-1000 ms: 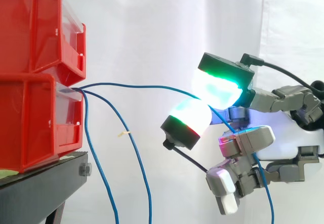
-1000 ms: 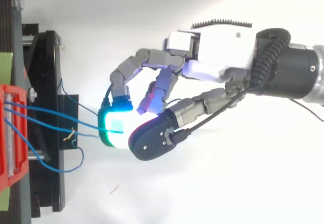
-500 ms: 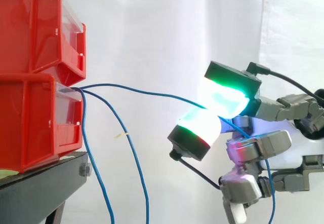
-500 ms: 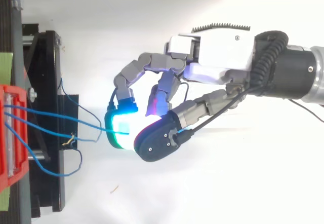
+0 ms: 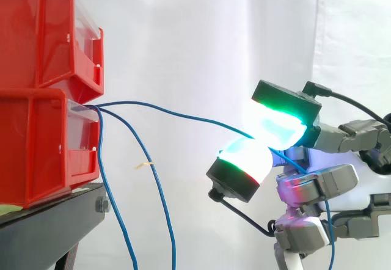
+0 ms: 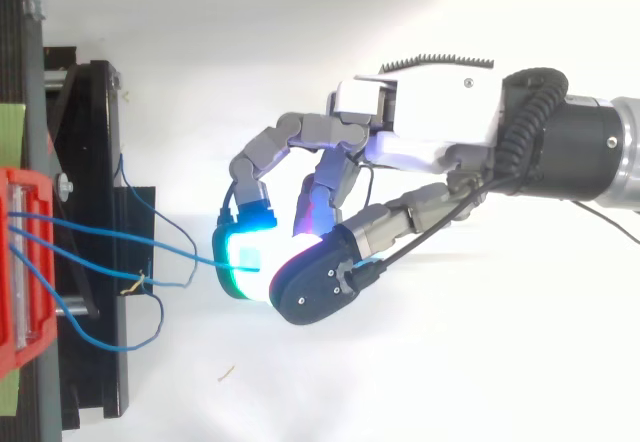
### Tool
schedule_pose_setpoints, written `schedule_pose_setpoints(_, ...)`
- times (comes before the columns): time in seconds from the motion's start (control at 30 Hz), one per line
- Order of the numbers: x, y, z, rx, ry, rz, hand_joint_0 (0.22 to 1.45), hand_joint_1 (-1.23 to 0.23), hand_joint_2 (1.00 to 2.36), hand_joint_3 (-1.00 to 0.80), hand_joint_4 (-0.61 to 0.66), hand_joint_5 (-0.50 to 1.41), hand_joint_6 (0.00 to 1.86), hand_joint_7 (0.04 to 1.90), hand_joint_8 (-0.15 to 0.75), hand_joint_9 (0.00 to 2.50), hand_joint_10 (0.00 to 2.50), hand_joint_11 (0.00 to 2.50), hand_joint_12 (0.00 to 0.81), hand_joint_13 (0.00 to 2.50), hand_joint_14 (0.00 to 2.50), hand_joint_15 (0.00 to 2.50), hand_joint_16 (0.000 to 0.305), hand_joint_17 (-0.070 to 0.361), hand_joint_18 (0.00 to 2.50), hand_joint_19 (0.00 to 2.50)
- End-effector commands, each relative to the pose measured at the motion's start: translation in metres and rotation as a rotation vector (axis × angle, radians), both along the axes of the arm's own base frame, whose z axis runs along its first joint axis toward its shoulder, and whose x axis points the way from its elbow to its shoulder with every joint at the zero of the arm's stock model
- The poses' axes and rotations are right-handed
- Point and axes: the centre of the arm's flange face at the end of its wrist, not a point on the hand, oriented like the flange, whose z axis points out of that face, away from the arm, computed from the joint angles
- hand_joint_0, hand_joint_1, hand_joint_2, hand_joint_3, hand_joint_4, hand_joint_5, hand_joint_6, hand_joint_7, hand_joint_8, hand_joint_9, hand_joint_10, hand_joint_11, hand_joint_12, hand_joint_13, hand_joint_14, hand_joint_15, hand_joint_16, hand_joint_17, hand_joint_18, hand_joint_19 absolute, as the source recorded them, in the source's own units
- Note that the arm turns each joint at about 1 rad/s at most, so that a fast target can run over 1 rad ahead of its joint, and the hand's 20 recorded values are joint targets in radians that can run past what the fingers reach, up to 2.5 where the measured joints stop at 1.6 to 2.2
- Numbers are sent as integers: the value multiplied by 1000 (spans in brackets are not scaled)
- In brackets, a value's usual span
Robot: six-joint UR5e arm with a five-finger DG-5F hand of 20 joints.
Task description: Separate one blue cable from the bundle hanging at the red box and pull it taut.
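Drawn farther from the stacked red plastic bins (image 5: pixel 43 142), the robot hand (image 6: pixel 430 112) pinches one thin blue cable (image 5: pixel 183 112); two other blue cables (image 5: pixel 160 192) hang loose.

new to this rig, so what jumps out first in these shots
The hand, at right in the side view, pinches one blue cable between glowing green-cyan fingertips. That cable runs left to the stacked red bins, where other blue cables hang loose below.

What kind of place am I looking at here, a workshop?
Likely a robotics test bench in a lab: a white curtain backdrop, red bins on a black stand, and a robot hand pinching a blue cable.
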Motion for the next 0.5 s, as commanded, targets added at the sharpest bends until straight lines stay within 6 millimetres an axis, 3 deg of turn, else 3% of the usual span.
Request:
schedule_pose_setpoints(0.0,0,2,0,-5,-1,4,814,-822,1010,-311,-308,-192,961,1209,264,1333,457,1628,353,1143,23,887,43,98,819,678)
schedule_pose_setpoints(0.3,1,3,0,-24,-1,8,813,-836,1010,-307,-306,-188,954,1228,272,1330,402,1639,354,1123,25,864,43,97,808,668)
schedule_pose_setpoints(0.47,0,3,0,-25,2,2,814,-838,1010,-307,-295,-188,953,1231,269,1323,508,1611,355,1172,26,933,41,91,848,699)
